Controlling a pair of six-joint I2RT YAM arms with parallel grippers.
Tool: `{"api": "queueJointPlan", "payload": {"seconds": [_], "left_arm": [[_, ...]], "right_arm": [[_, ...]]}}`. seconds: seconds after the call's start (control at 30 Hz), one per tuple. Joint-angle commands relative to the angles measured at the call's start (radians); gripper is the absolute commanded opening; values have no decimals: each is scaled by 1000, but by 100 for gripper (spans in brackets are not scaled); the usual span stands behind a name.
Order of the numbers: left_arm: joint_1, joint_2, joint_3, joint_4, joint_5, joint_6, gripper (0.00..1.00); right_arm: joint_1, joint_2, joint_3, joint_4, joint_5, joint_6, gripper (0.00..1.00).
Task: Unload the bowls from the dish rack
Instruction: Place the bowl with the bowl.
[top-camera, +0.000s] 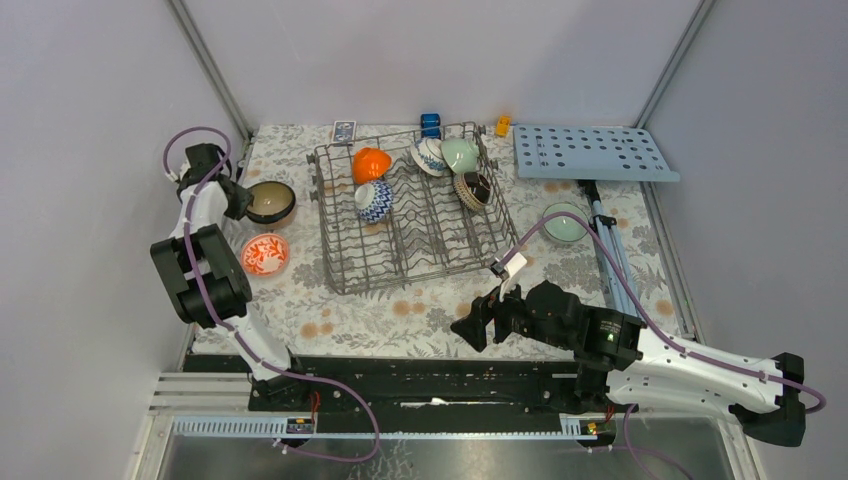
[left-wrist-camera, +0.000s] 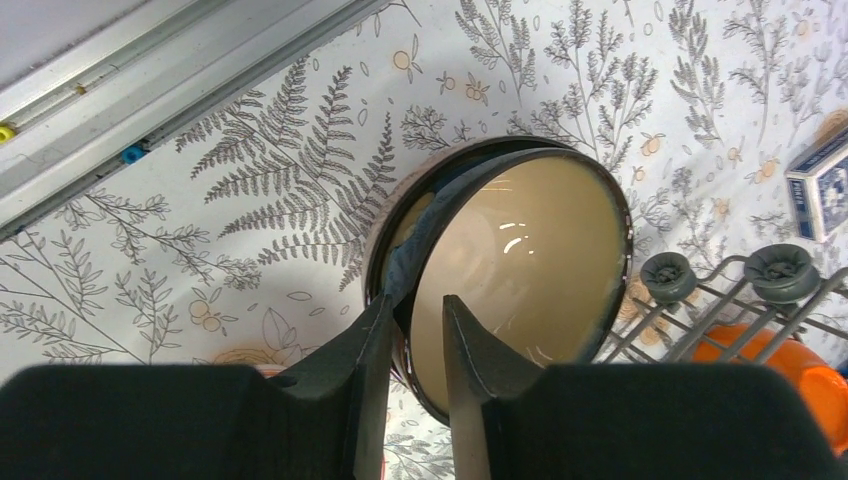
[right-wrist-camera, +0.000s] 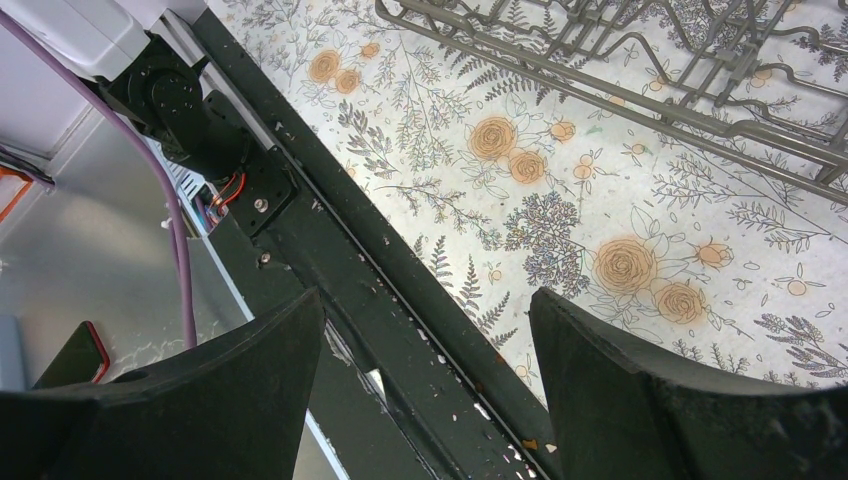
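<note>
The grey wire dish rack (top-camera: 420, 250) stands mid-table. In its far end are an orange bowl (top-camera: 370, 163), a blue-and-white bowl (top-camera: 374, 201), a patterned white bowl (top-camera: 431, 155), a pale green bowl (top-camera: 460, 154) and a dark ribbed bowl (top-camera: 472, 189). Left of the rack, my left gripper (top-camera: 238, 196) (left-wrist-camera: 417, 305) is closing on the rim of a tilted dark brown bowl (top-camera: 270, 201) (left-wrist-camera: 520, 260), one finger inside, one outside. A red-and-white bowl (top-camera: 265, 254) and a pale green bowl (top-camera: 564, 222) rest on the cloth. My right gripper (top-camera: 470, 325) (right-wrist-camera: 425, 310) hangs open and empty near the front edge.
A light-blue board with holes (top-camera: 595, 152) lies at the back right, with a folded metal stand (top-camera: 605, 240) below it. A card box (top-camera: 344, 130), a blue item (top-camera: 431, 124) and a yellow item (top-camera: 503, 125) sit behind the rack. A black rail (right-wrist-camera: 400, 290) runs under my right gripper.
</note>
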Motion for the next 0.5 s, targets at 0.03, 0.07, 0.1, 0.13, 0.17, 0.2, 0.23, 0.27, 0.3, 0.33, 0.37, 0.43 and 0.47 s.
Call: {"api": "queueJointPlan", "payload": {"seconds": [0.03,0.07,0.1,0.13,0.17,0.2,0.23,0.27,0.3,0.33,0.37,0.43,0.47], "left_arm": [[-2,-28,-26,34,0,8,25],[-1,-28,-29,39,4,7,23],[-2,-28,-30,42,7,7,21],[-1,-27,-32,43,8,7,18],[-1,-26,-31,44,8,7,15],[-2,-27,-31,44,7,7,10],[-1,-31,-32,46,8,6,7],[-1,-36,-32,51,10,5,2],[-1,-39,-34,56,15,3,0],[-1,-42,-34,59,21,1,0],[-1,-44,-33,61,26,-1,0],[-2,-44,-35,70,36,-6,0],[-1,-45,-37,73,38,-8,0]], "right_arm": [[6,-11,-6,19,27,-10,82],[5,-12,-6,19,27,-10,82],[5,-12,-5,17,27,-8,82],[5,-13,-6,18,27,-9,82],[5,-14,-6,18,28,-6,82],[5,-13,-7,19,29,-6,82],[5,-14,-8,19,30,-6,82],[5,-14,-9,21,30,-3,82],[5,-13,-8,22,28,-2,82],[5,-13,-10,21,27,-2,82],[5,-13,-11,21,26,-2,82],[5,-10,-11,24,25,-3,82],[5,-9,-11,24,24,-3,82]]}}
